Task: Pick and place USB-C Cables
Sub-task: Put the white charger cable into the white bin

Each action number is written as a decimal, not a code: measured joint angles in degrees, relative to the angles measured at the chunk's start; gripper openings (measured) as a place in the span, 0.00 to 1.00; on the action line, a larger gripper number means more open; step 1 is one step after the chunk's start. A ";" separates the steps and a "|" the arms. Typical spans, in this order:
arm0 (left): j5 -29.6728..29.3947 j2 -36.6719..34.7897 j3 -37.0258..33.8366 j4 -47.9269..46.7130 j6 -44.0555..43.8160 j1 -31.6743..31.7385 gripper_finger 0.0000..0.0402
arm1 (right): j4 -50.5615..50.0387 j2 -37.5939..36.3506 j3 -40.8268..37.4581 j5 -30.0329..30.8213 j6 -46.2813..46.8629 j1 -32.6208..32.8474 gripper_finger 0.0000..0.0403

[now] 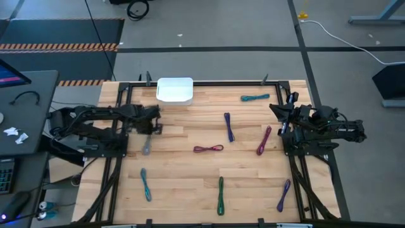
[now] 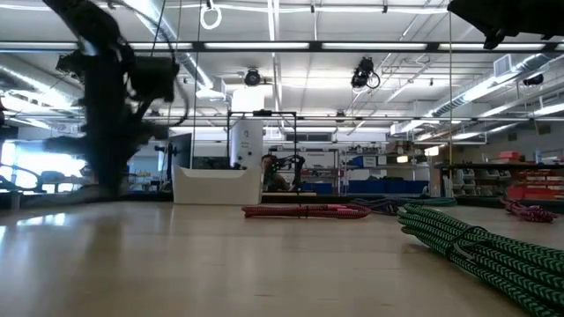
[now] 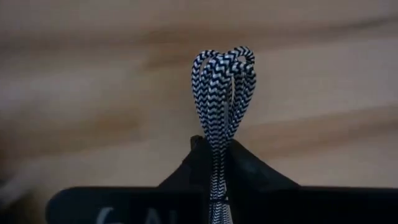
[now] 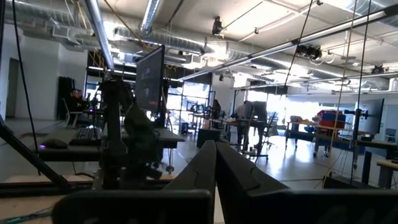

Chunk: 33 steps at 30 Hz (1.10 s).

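A black-and-white braided cable bundle (image 3: 219, 93) sits in my left gripper (image 3: 216, 142), which is shut on it. In the high view that gripper (image 1: 149, 132) is over the table's left half, near the white bin (image 1: 174, 90), with the cable a grey blur (image 1: 147, 149) beside it. Other cables lie flat on the wood: teal (image 1: 255, 97), purple (image 1: 228, 126), magenta (image 1: 264, 140), maroon (image 1: 208, 149), teal (image 1: 146, 184), green (image 1: 220, 195) and purple (image 1: 283, 195). My right gripper (image 1: 278, 120) waits shut at the right edge, holding nothing (image 4: 216, 146). My left gripper pinches the braided cable bundle between its two fingers, with several strands side by side (image 3: 216, 149). The looped end (image 3: 222, 59) sticks out past the fingertips over the wood. I cannot tell whether that end touches the table.
The white bin (image 2: 218, 185) stands at the far edge, left of centre. In the low view the maroon cable (image 2: 304, 210) lies mid-table and the green one (image 2: 476, 246) close at the right. A black frame (image 1: 120, 95) borders the table. Bare wood spreads between the cables.
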 joint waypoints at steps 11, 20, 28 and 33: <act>-0.85 4.17 36.83 16.19 51.22 1.36 0.06 | -0.01 0.01 -0.01 -0.02 0.00 0.00 0.03; -0.21 28.59 74.74 -11.18 89.57 10.50 0.06 | 0.00 0.02 0.00 -0.02 0.02 0.00 0.03; -0.93 45.83 85.49 -27.94 96.13 15.96 0.07 | 0.00 0.00 0.00 -0.02 0.00 0.00 0.03; -1.24 49.87 81.68 -31.57 100.09 17.73 0.10 | -0.02 0.01 -0.02 -0.02 0.00 0.00 0.03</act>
